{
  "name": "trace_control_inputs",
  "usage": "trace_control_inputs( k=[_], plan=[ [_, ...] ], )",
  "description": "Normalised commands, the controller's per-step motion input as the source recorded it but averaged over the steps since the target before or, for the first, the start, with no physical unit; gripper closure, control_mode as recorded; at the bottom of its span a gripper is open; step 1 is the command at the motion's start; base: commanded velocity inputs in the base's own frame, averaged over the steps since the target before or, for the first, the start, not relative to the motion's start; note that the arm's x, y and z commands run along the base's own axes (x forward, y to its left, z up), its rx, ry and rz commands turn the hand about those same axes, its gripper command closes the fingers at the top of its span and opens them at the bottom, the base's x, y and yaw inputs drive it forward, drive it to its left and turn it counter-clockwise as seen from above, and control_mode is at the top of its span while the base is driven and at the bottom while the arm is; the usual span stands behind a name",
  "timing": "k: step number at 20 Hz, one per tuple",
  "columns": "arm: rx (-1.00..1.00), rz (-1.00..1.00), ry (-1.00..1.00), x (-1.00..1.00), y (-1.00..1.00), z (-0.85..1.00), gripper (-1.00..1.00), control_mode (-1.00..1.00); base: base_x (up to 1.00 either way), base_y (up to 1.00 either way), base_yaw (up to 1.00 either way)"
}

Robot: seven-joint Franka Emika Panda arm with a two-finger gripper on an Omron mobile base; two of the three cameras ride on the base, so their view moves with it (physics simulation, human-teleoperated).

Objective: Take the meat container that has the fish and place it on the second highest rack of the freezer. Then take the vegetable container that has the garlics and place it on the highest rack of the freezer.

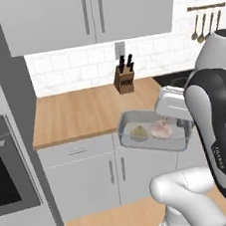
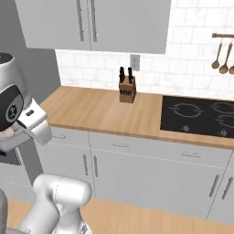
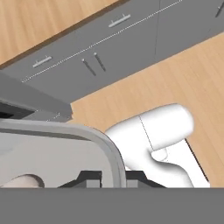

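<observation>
A clear grey-rimmed container [image 1: 152, 131] hangs in the air in front of the counter's edge, above the floor. Inside it lie a pale yellowish lump [image 1: 139, 132] and a pinkish lump [image 1: 161, 129]; I cannot tell which food they are. My gripper [image 1: 180, 122] is shut on the container's right rim. In the hand view the container's rim [image 3: 106, 148] curves just above my gripper [image 3: 113, 177], with a fingertip [image 3: 90, 178] on each side of it. In the right base view the hand [image 2: 34, 123] is at the far left and the container [image 2: 9, 135] is mostly hidden behind it. The freezer is out of view.
A wooden counter [image 1: 80, 114] carries a knife block [image 1: 124, 78] at the back. Grey cabinet doors [image 1: 92, 172] run below it, upper cabinets [image 1: 87, 13] above. An oven stack [image 1: 6, 168] stands at the left. A black cooktop [image 2: 201, 114] and hanging utensils [image 2: 223, 57] lie to the right.
</observation>
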Motion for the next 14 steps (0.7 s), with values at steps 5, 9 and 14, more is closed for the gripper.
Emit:
trace_control_inputs(
  k=[5,9,14],
  plan=[
    [0.00,0.00,0.00,0.00,0.00,0.00,1.00,1.00,-0.30,1.00,0.01],
    [0.00,0.00,0.00,0.00,0.00,0.00,1.00,1.00,-0.21,1.00,0.00],
    [0.00,0.00,0.00,0.00,0.00,0.00,1.00,1.00,-0.15,1.00,0.00]
  ],
)
